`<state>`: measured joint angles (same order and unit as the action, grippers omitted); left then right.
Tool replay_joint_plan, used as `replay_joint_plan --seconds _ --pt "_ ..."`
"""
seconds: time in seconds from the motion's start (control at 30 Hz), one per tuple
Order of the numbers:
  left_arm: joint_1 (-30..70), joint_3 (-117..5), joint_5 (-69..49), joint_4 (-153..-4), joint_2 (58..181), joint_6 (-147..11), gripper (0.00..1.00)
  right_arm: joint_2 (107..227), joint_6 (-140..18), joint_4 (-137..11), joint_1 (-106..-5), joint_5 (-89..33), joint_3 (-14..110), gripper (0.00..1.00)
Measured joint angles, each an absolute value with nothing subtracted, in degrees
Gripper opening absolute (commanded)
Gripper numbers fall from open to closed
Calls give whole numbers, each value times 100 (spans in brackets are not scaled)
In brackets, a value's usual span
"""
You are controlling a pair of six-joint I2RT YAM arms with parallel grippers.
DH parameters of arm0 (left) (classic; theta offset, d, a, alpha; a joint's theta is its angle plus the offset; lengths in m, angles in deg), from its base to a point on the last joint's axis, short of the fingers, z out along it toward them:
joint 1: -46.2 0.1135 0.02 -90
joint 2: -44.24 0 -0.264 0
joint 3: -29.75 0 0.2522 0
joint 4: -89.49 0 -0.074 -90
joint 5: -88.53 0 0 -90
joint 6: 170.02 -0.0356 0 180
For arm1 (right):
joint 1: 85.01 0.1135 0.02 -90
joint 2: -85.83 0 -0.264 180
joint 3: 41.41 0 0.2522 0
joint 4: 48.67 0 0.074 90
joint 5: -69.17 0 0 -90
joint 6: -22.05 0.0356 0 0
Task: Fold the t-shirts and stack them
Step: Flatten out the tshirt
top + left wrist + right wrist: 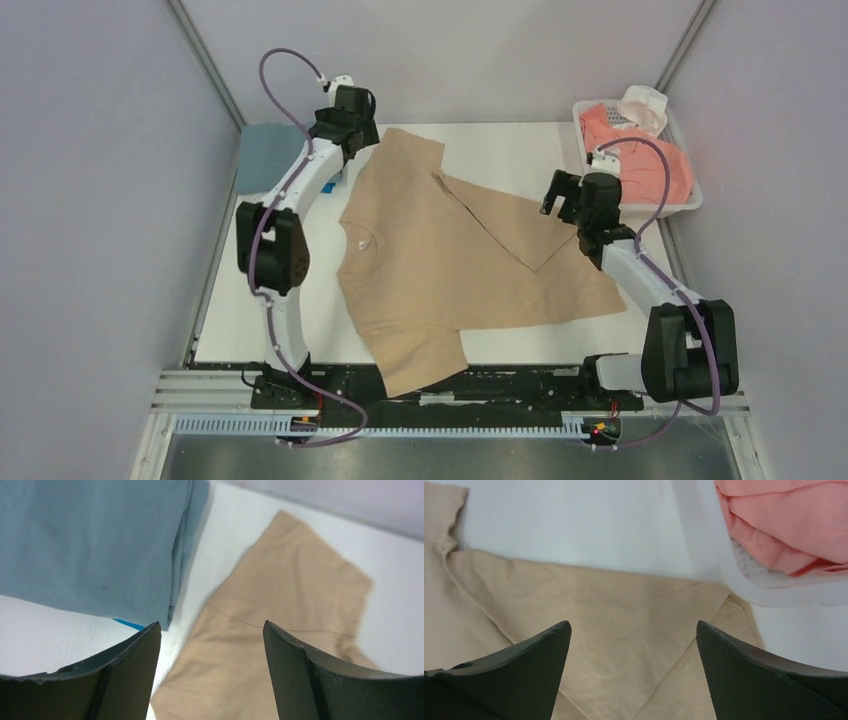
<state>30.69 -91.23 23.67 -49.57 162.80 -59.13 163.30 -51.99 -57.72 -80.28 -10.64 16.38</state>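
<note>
A tan t-shirt (440,270) lies spread on the white table, neck to the left, one corner folded over its middle, one sleeve hanging over the near edge. My left gripper (345,140) is open and empty above the far sleeve (280,610). My right gripper (562,205) is open and empty above the shirt's folded right part (624,620). A folded grey-blue t-shirt (268,155) lies at the far left, also in the left wrist view (90,545), with a bright blue edge (127,625) under it. A salmon-pink t-shirt (640,160) fills the basket, also in the right wrist view (784,525).
A white perforated basket (690,205) stands at the far right, its rim close to my right gripper (724,575); a white object (643,105) sits on its far end. Grey walls enclose the table on three sides. A metal rail (450,385) runs along the near edge.
</note>
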Motion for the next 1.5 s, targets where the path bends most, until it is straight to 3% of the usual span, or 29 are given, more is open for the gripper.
replay_joint_plan --seconds 0.1,0.3,0.43,0.57,0.93,1.43,1.5 --pt "2874 -8428 2153 -5130 15410 -5730 81 16002 -5459 -5975 -7938 -1440 1631 98" --pt "1742 -5282 953 -6059 13056 -5155 82 15530 -6683 -6921 -6727 -1455 1614 96" --pt "1054 -3398 363 -6590 12711 -4561 82 15670 -7441 -7426 -6229 -1330 1599 93" --pt "975 -2421 300 -6503 12709 -4067 84 16083 -8053 -7711 -6279 -1134 1601 89" --pt "986 -1853 1395 -6022 11979 -3267 90 17123 -9039 -8377 -6174 -930 1725 79" --pt "1089 -2035 2166 -5322 12169 -3133 91 17598 -9360 -8248 -5932 -1044 2014 40" --pt "1095 -2039 2241 -5294 12193 -3133 91 17648 -9399 -8246 -5925 -1064 2053 40"
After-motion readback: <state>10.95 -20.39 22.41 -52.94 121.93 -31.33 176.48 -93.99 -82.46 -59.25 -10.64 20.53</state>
